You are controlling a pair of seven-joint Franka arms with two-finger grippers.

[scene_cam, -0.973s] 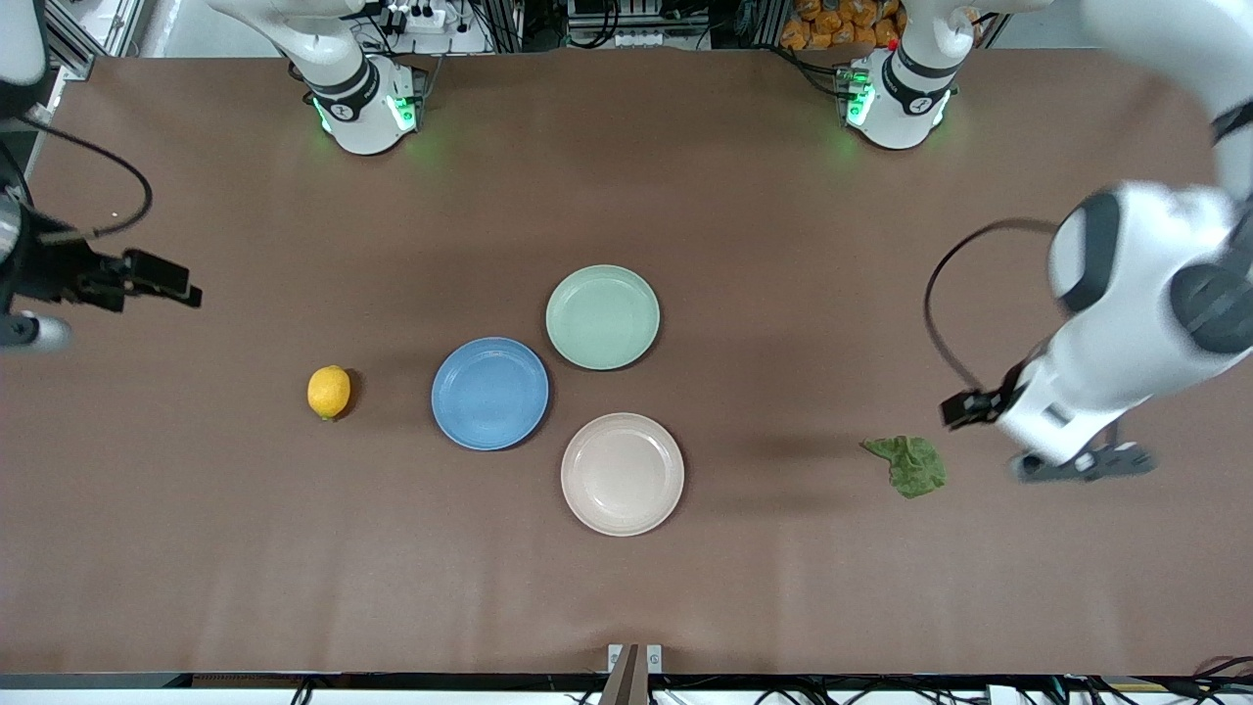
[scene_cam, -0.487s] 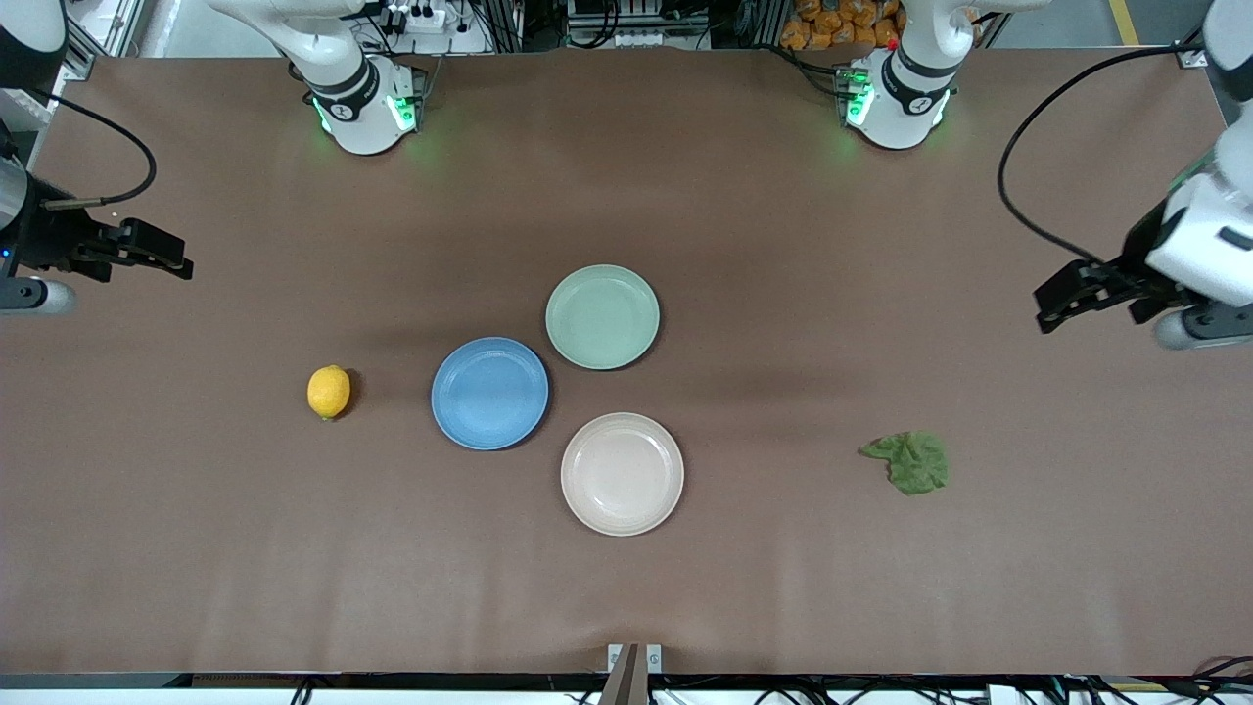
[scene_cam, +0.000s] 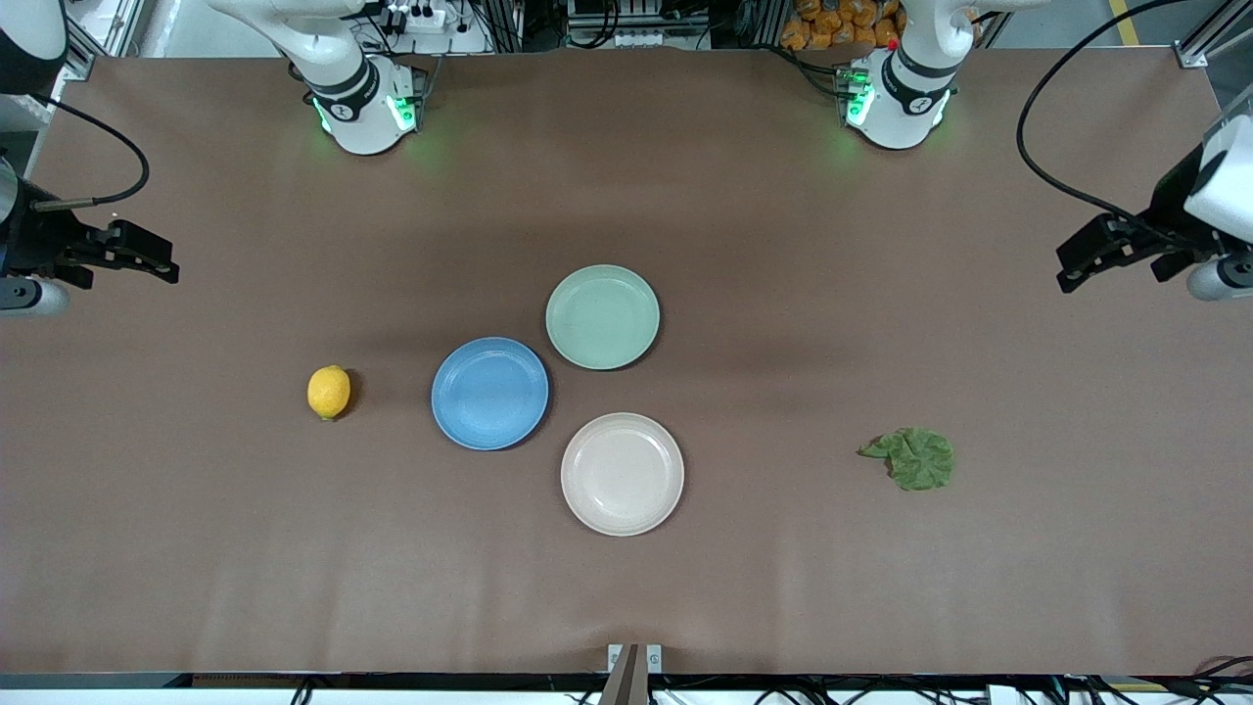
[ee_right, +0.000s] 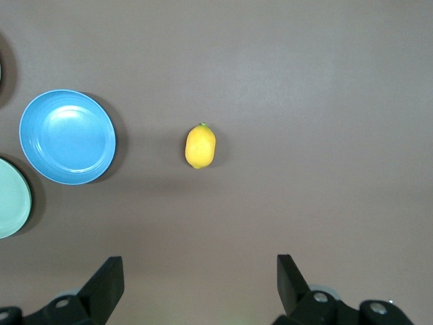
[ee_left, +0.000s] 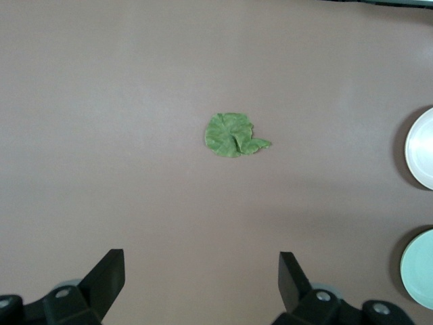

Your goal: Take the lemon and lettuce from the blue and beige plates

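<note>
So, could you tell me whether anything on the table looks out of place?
Nothing spilled or damaged. The lemon and lettuce lie on the bare table; blue plate and beige plate are empty.

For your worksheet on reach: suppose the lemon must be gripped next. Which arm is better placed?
Right. Its open claw hangs at the lemon's end of the table; the left claw hangs at the lettuce's end.

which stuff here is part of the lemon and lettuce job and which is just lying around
Part of the job:
lemon, on the table
lettuce, on the table
blue plate, empty
beige plate, empty
left gripper, open
right gripper, open

Just lying about:
green plate, empty
</note>
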